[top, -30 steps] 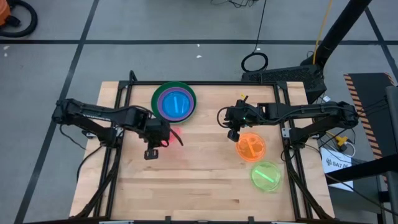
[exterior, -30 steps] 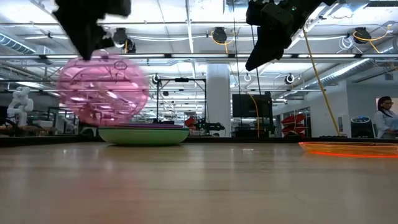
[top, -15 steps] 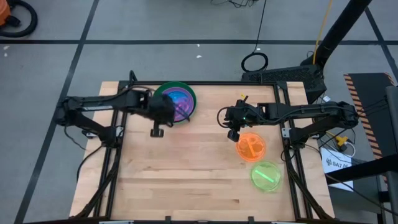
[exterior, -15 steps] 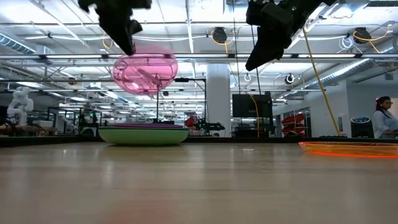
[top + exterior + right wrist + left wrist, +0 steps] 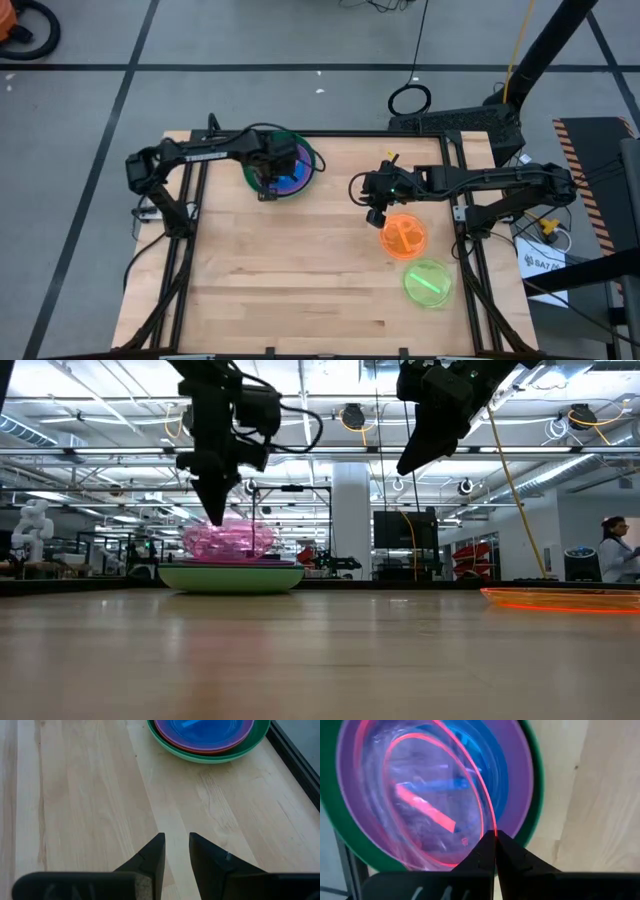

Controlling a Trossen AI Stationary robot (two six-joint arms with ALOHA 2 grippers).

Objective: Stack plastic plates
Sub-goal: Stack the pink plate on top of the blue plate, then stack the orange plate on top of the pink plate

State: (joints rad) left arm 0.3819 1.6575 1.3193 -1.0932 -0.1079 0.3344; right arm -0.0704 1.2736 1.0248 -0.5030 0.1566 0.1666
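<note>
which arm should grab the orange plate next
Probably the right. The right gripper hangs open just beside the orange plate, with the lime green plate near it. The left gripper is across the table, shut on the pink plate over the stack.

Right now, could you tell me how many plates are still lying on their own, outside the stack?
2: the orange plate under the right gripper, and the lime green plate nearer the table's front edge. The pink plate, in the left gripper, sits over the stack.

Pink plate (image 5: 420, 805) over blue plate (image 5: 202, 727), purple plate (image 5: 172, 737), green plate (image 5: 165, 745); orange plate (image 5: 403, 237) and lime plate (image 5: 428, 283) apart.
</note>
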